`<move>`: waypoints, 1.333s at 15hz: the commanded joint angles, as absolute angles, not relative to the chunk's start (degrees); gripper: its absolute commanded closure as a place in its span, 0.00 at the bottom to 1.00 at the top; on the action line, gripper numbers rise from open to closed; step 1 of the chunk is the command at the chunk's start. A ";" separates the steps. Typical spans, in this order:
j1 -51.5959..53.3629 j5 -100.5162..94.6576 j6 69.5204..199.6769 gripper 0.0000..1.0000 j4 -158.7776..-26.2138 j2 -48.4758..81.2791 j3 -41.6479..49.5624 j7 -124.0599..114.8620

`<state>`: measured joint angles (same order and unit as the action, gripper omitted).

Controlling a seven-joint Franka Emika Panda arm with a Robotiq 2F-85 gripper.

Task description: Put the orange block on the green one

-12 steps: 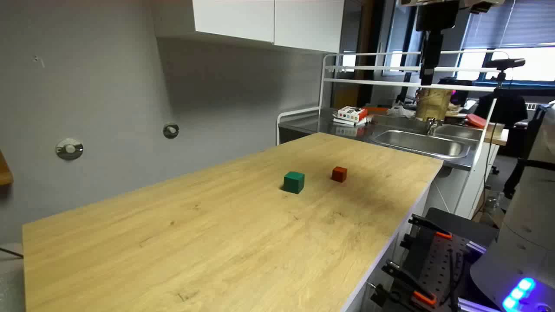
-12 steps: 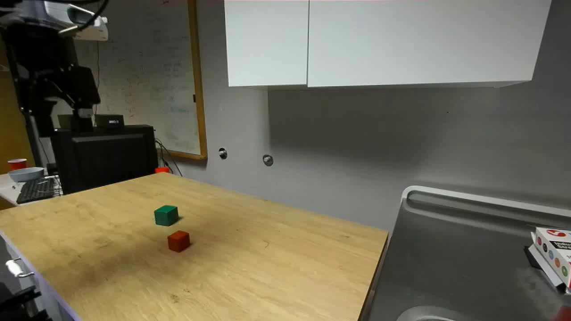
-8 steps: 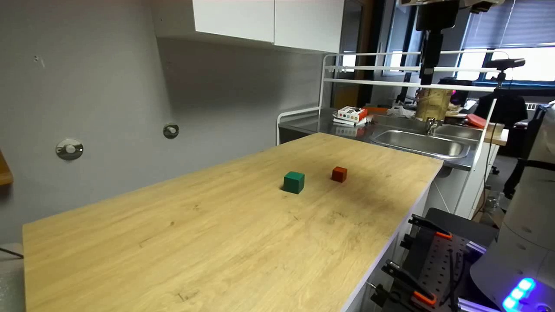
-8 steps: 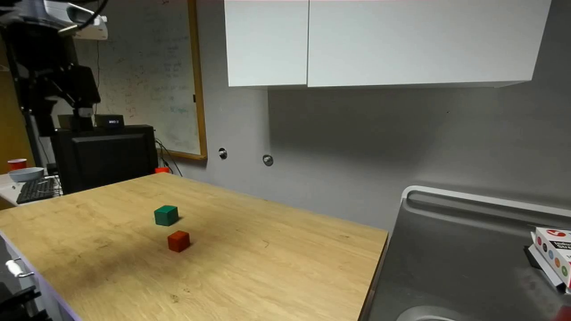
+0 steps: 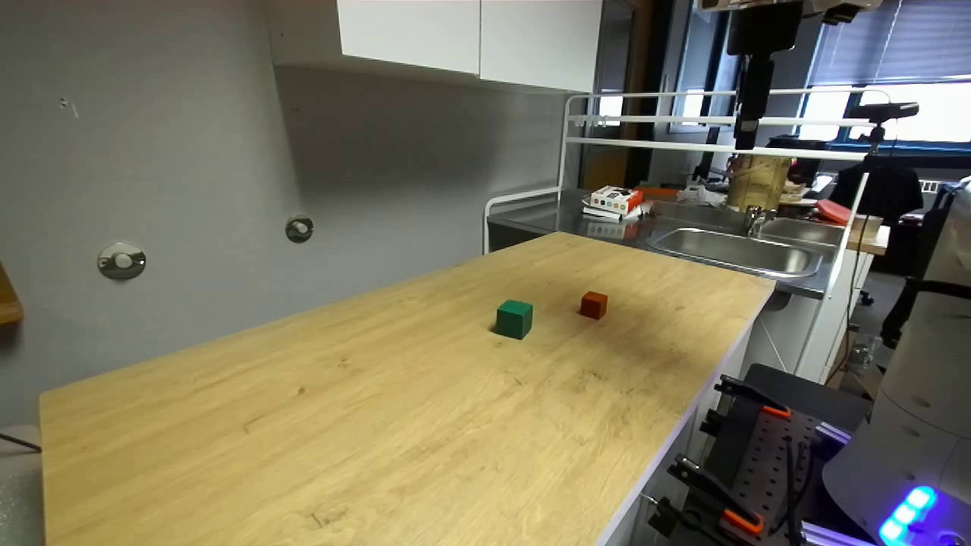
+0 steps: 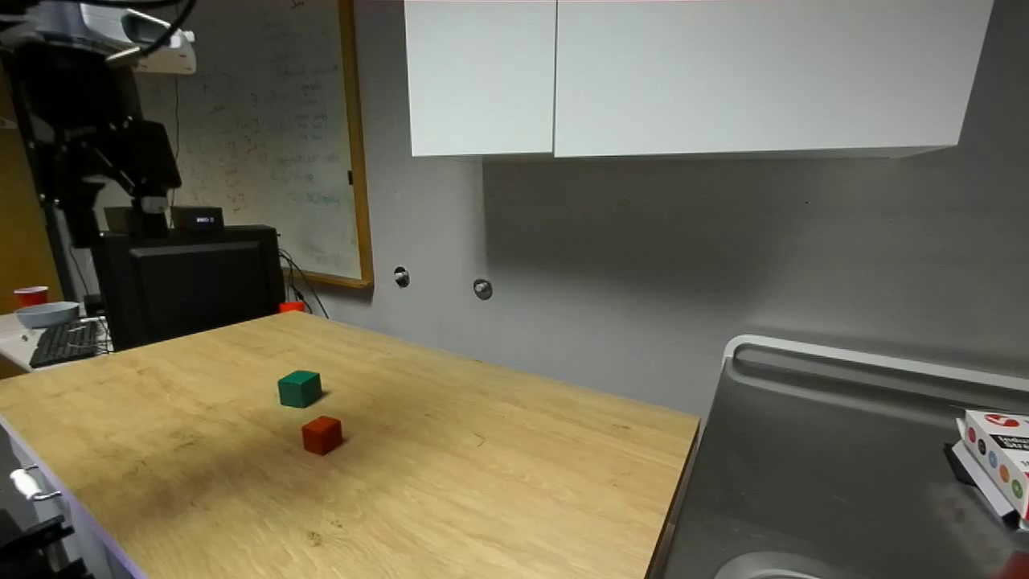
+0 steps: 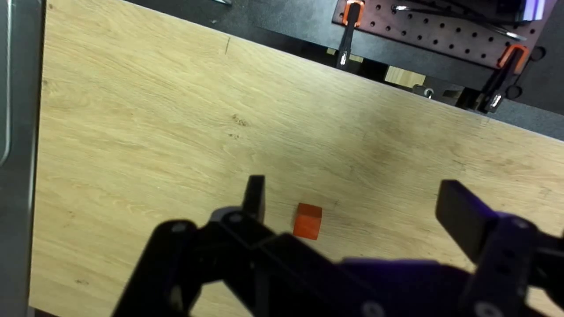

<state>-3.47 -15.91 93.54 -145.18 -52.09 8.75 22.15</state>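
– Largest first: what to reckon with?

– The table [image 5: 326, 432], with open wood on nearly every side of the orange block [image 5: 593, 305]. Leaves less room toward the metal counter [image 6: 820, 474] than the opposite way. No edge right beside the orange block.

– Next down: the jaws. Where?

– Much higher than the orange block, well apart from it. Spread wide, holding nothing. In the wrist view, with the orange block showing in the gap, closer to the jaw on the metal counter's side. Seems to call for a long descent, perhaps with a sideways shift; hard to tell how much.

– Anything to knock beside the orange block?

– The green block [image 6: 299, 388]: slightly larger, near, apart, on the side away from the metal counter. Hidden in the wrist view, probably behind the jaws. Might get bumped by the farther jaw on the way down.

– And last, the orange block itself?

– On the table, ungripped. A cube, so without a long axis to follow. In the wrist view, slightly turned against the line between the jaws; could need a small twist for a square grip. After that, by the task, a short carry onto the green block.
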 commanded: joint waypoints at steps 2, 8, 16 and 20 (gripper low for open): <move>-3.12 -15.67 96.69 0.00 -143.77 -45.88 11.08 18.11; -2.90 -10.94 109.45 0.00 -142.34 -32.53 14.49 17.62; -1.92 -3.07 116.80 0.00 -136.16 -11.63 12.64 20.37; -2.90 -3.22 115.99 0.00 -130.73 -1.91 10.99 20.70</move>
